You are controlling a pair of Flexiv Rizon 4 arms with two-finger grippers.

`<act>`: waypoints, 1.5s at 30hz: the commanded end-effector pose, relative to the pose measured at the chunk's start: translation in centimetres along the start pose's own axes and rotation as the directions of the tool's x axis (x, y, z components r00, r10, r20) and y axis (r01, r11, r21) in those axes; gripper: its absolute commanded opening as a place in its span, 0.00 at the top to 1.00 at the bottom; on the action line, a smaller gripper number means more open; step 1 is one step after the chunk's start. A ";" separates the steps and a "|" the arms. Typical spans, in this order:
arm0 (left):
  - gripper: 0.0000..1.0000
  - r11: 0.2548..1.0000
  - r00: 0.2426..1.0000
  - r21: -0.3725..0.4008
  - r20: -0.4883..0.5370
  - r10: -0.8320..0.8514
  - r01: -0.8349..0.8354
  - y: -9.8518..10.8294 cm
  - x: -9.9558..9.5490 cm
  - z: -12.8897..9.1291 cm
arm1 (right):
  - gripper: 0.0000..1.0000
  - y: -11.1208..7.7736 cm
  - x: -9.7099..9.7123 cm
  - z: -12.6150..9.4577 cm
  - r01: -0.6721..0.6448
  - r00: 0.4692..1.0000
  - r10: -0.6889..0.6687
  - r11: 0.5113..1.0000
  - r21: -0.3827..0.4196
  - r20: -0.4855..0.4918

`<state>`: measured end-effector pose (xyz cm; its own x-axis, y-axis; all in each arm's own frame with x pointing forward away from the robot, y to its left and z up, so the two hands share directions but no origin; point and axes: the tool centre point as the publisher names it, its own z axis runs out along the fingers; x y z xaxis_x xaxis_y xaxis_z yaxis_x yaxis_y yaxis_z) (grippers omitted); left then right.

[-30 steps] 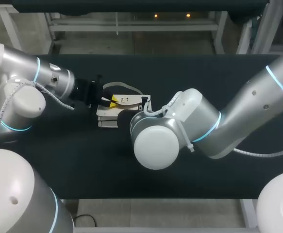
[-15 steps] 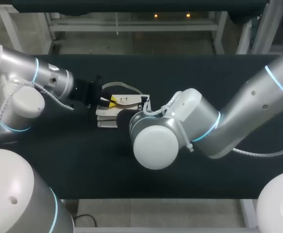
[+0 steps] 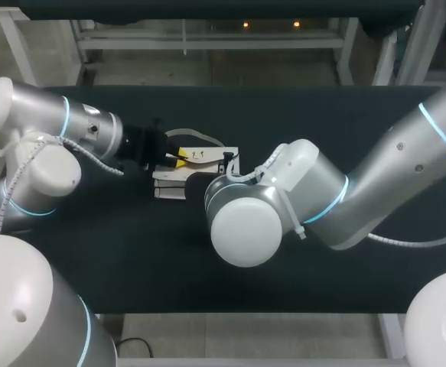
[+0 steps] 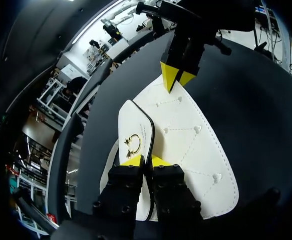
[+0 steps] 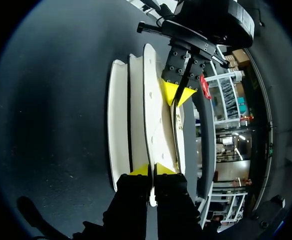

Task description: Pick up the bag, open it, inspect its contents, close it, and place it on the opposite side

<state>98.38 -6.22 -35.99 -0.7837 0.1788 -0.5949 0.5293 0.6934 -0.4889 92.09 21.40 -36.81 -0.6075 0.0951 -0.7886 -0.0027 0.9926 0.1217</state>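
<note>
Left arm: my left arm came in low from the table's left side, its wrist slanting down and aimed toward the middle.
Left claw: the left claw was closed, its two yellow tips nearly together and pinching the dark-trimmed edge of the bag's flap from both sides.
Flap: the white flap ran straight ahead of the left claw, raised off the panel beneath it.
Clasp: a small gold ring sat on the flap just ahead of the left claw's tips.
Bag: the white bag lay on the table between the two claws. Its broad stitched and studded face spread out beside and ahead of the left claw. From the right claw it showed edge-on, as several white layers standing side by side.
Right claw: the right claw was closed on the thin edge of one white layer at the bag's opposite end. It faced the left claw, which held the far end straight ahead of it.
Right arm: my right arm reached in from the right and past the middle, its wrist covering the right claw from above.
Table: the black table lay under both claws and the bag.
</note>
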 end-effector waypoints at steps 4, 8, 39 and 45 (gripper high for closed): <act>0.65 0.999 1.000 0.038 0.009 0.021 -0.022 -0.5 0.0 -0.8 | 1.00 -0.4 0.4 0.0 0.001 0.999 0.001 0.999 -0.035 0.051; 1.00 0.998 0.999 0.041 -0.010 0.040 -0.040 -0.9 0.0 -0.2 | 1.00 -0.4 0.4 0.0 0.001 0.999 0.001 0.999 -0.035 0.051; 0.00 0.998 1.000 0.064 0.030 0.005 -0.006 -2.7 -0.5 -3.8 | 0.00 -0.2 -0.3 -0.8 0.010 0.998 -0.007 0.999 -0.046 0.059; 0.00 0.997 0.999 0.068 0.027 -0.032 0.030 -3.4 -0.5 -5.7 | 0.00 -0.3 -1.2 -2.2 0.010 1.000 -0.008 0.998 -0.065 0.029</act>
<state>96.17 -5.43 -31.26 -0.7890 0.1418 -0.5978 0.5320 0.6444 -0.5493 91.69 21.66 -35.21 -0.5926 0.0882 -0.8007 -0.0126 0.9928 0.1188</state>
